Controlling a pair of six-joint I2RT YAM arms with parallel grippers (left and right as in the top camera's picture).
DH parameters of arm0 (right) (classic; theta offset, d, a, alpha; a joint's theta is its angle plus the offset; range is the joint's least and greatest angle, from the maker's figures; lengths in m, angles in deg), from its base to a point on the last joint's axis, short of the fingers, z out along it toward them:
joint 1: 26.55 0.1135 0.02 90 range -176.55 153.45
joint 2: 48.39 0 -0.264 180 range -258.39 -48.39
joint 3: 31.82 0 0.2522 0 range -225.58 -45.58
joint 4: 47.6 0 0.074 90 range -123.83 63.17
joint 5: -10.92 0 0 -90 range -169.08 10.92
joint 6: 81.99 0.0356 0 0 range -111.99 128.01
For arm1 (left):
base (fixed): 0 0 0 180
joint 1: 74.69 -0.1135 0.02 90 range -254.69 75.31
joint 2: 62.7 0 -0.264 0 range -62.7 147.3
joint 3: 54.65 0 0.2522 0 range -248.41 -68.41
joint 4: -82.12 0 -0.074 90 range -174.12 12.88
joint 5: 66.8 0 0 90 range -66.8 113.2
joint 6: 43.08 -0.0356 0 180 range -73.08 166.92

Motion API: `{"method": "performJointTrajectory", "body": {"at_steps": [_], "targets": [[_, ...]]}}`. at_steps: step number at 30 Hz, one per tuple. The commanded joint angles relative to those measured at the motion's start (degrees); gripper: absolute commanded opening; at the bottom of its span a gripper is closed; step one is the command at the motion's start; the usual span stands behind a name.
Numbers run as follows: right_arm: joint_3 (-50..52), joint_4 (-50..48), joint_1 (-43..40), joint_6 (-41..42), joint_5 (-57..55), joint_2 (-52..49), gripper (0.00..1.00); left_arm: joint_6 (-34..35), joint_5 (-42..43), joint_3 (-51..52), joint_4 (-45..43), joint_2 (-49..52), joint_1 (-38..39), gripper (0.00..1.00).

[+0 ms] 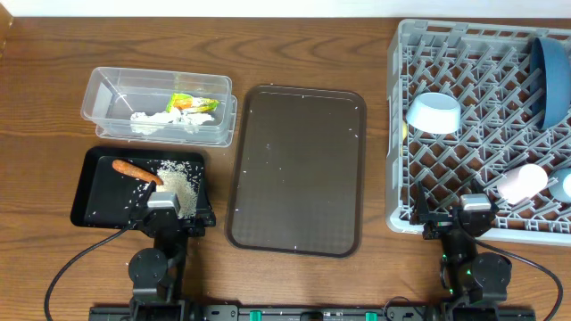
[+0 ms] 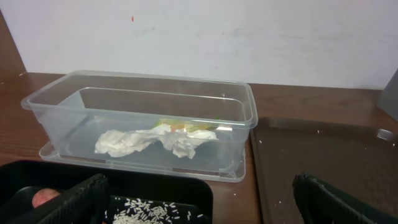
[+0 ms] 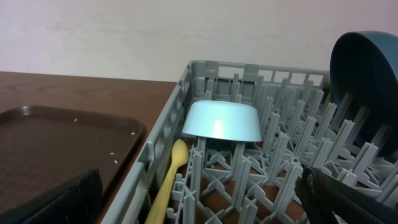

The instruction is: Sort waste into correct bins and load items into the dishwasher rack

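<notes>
The clear tub [image 1: 159,107] is sitting at 10 o'clock from the brown tray [image 1: 299,169]. It is holding the green-and-orange wrapper [image 1: 192,103] and, at 7 o'clock from it, the crumpled white tissue [image 1: 165,122]. The black tray [image 1: 98,192] is lying at 8 o'clock from the brown tray. It is carrying the orange carrot [image 1: 136,171] and a pile of white rice [image 1: 178,185], with loose grains spreading over its floor. The carrot's long axis is running from 10 o'clock to 4 o'clock.

The grey rack [image 1: 419,53] is filling the 3 o'clock side. The white bowl [image 1: 434,112] is resting upside down near its left wall. The dark blue plate [image 1: 550,78] is standing on edge at the 1 o'clock corner. The pink cup [image 1: 522,182] is lying on its side toward 5 o'clock, its axis running from 8 to 2 o'clock. The light-blue cup [image 1: 562,185] is showing partly at the picture's edge. The cream spoon [image 3: 168,186] is lying along the left wall, its bowl end pointing to 12 o'clock.

A narrow strip of table [image 1: 53,53] is showing between the brown tray and each neighbour. A few grains are lying on the brown tray.

The left gripper [image 1: 169,214] is hovering at the black tray's 6 o'clock edge, jaws spread wide and grasping nothing. The right gripper [image 1: 473,218] is hovering at the rack's 6 o'clock edge, also released.
</notes>
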Motion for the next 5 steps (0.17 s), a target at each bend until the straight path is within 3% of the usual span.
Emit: {"method": "performJointTrajectory", "body": {"at_steps": [1,5], "targets": [[0.04,0.24,0.72,-0.81,0.07,0.37,0.99,-0.55,0.11,0.55,2.62,-0.46,-0.31,0.96],[0.04,0.24,0.72,-0.81,0.07,0.37,0.99,-0.55,0.11,0.55,2.62,-0.46,-0.31,0.96]]}}
